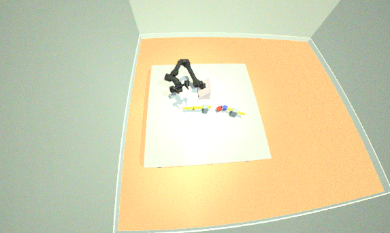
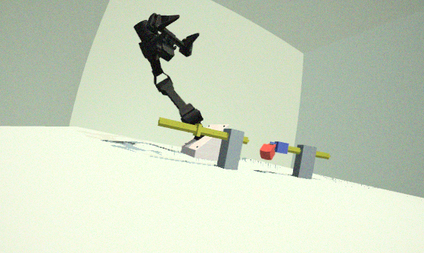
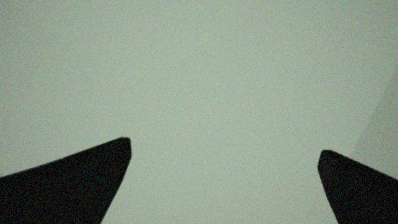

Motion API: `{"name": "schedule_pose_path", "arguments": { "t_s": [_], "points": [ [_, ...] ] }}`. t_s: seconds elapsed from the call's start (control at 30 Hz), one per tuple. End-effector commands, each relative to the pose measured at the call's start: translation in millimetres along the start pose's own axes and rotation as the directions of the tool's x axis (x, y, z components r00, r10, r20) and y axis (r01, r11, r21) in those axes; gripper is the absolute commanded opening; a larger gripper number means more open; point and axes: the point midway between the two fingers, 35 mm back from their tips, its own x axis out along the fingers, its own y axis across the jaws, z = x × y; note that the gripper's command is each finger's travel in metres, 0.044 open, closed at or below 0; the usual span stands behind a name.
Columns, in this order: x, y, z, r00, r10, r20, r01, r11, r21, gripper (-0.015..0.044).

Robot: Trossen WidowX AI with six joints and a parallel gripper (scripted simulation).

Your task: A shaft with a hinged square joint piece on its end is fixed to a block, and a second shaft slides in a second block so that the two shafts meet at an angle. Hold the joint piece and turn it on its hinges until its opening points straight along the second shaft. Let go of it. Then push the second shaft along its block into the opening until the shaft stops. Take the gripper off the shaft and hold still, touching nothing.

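Observation:
My gripper [image 1: 183,90] [image 2: 189,25] [image 3: 225,153] is open and empty, raised high above the table and off to the left, touching nothing. The red joint piece [image 1: 219,108] [image 2: 267,152] hangs on the blue part [image 1: 224,107] [image 2: 282,147] at the end of the fixed yellow shaft [image 1: 242,113] [image 2: 322,155], which runs through its grey block [image 1: 233,113] [image 2: 305,163]. The red piece looks angled from the blue part; its opening is too small to make out. The second yellow shaft [image 1: 192,107] [image 2: 179,125], with a collar, passes through the other grey block [image 1: 205,110] [image 2: 231,149]. A gap separates its end from the red piece.
The arm's pale base [image 1: 204,92] [image 2: 209,149] stands behind the second shaft's block. Both blocks stand on the white table top [image 1: 171,143] [image 2: 135,200], with orange floor [image 1: 304,136] around it. The wrist view shows only wall beyond the fingers.

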Motion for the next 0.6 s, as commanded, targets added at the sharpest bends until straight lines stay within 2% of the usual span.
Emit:
{"name": "schedule_pose_path", "arguments": {
  "t_s": [0.0,0.57],
  "points": [
    [18,-3,13,0.997,-0.051,0.053,0.051,0.999,-0.01,0.044],
    [85,-39,61,0.931,-0.271,0.243,0.308,0.943,-0.129,0.044]
  ]
}}
